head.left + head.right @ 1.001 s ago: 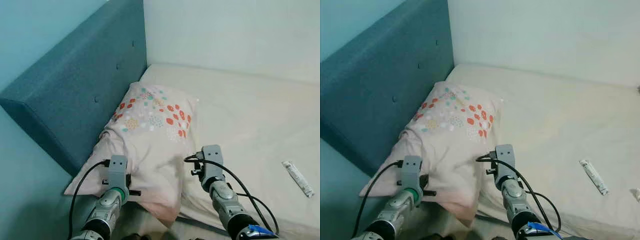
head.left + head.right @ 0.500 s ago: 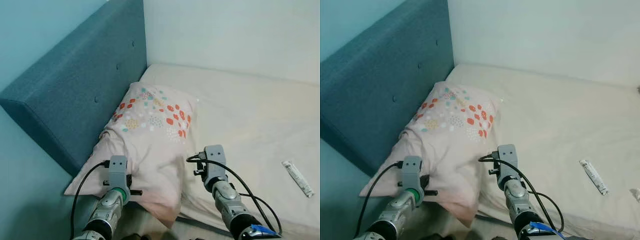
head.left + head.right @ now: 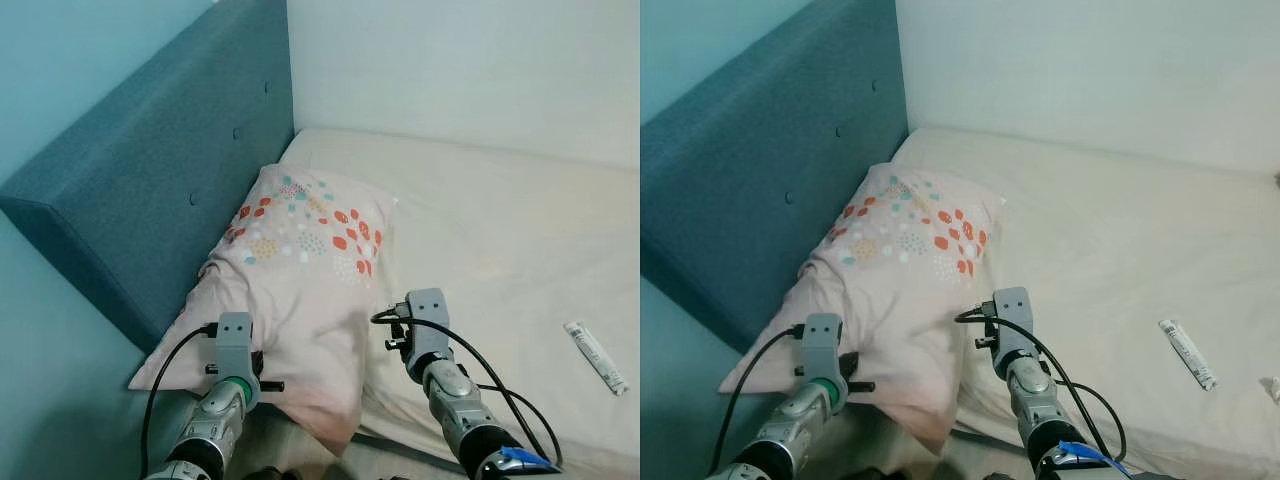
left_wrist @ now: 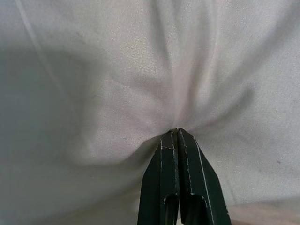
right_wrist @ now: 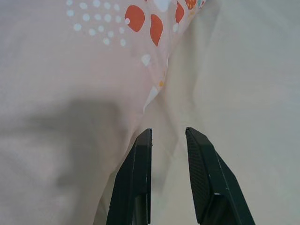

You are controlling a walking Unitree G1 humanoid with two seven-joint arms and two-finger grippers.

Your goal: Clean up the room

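Note:
A pale pink pillow point(image 3: 300, 270) with red, teal and white spots lies on the cream mattress point(image 3: 500, 230), leaning against the blue headboard. My left gripper point(image 4: 177, 133) is at the pillow's near end and is shut on a pinch of its fabric, which puckers around the fingertips. My right gripper point(image 5: 169, 133) is open at the pillow's right edge, where pillow meets sheet, with one finger point(image 5: 140, 159) against the pillow's hem. In the left eye view both wrists point(image 3: 235, 345) point(image 3: 425, 315) sit low at the pillow's near end.
The blue padded headboard point(image 3: 150, 170) runs along the left, and a pale wall stands behind the bed. A small white tube point(image 3: 595, 357) lies on the sheet at the right. The mattress stretches away to the right of the pillow.
The right wrist has shifted a few pixels sideways and back. The left arm and the pillow have not moved.

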